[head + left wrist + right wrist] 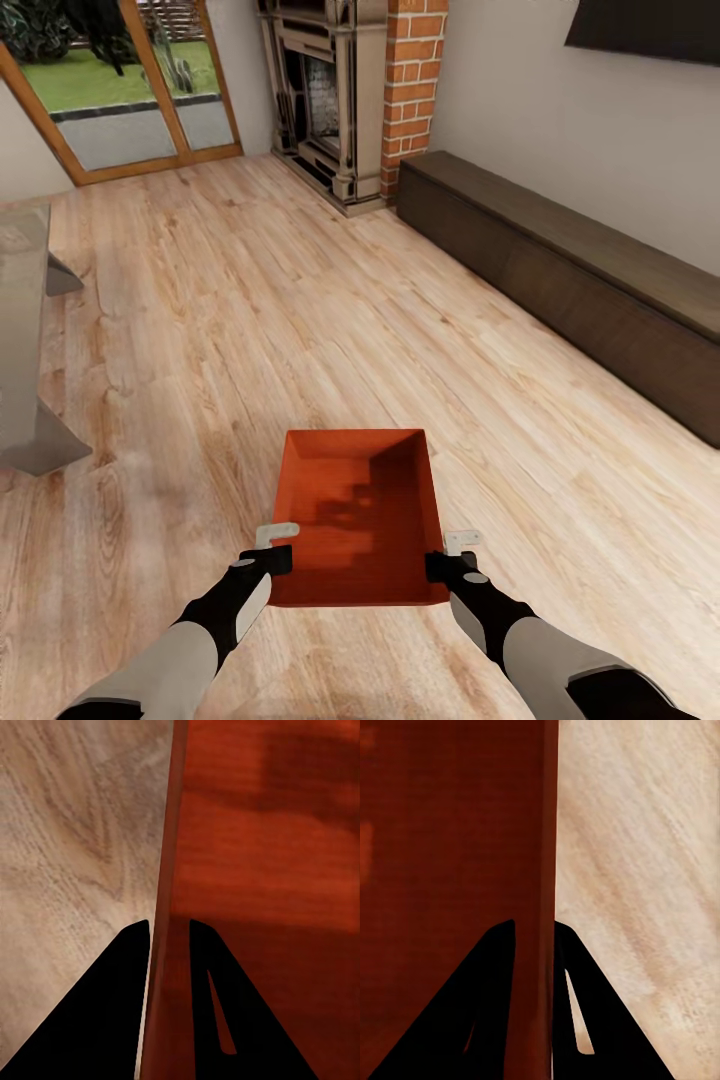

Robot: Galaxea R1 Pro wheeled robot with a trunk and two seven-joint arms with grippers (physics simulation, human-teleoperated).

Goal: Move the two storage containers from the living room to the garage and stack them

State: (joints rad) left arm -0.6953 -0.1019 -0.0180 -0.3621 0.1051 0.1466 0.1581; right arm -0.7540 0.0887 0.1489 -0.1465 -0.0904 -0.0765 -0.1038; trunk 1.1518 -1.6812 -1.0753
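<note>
Container [358, 520] pinched by walls: left tool [169, 926], right tool [535, 924] both clamped. Uneven arm motion could twist it loose.

Grey forearms [165, 675], black wrists [235, 600], pale brackets [277, 532], black jaws.

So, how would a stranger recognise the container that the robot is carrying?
Look down from the brick fireplace across the wood floor. The container hangs between the left gripper and right gripper, each clamping a side wall. It alone is red-orange and open-topped.
</note>
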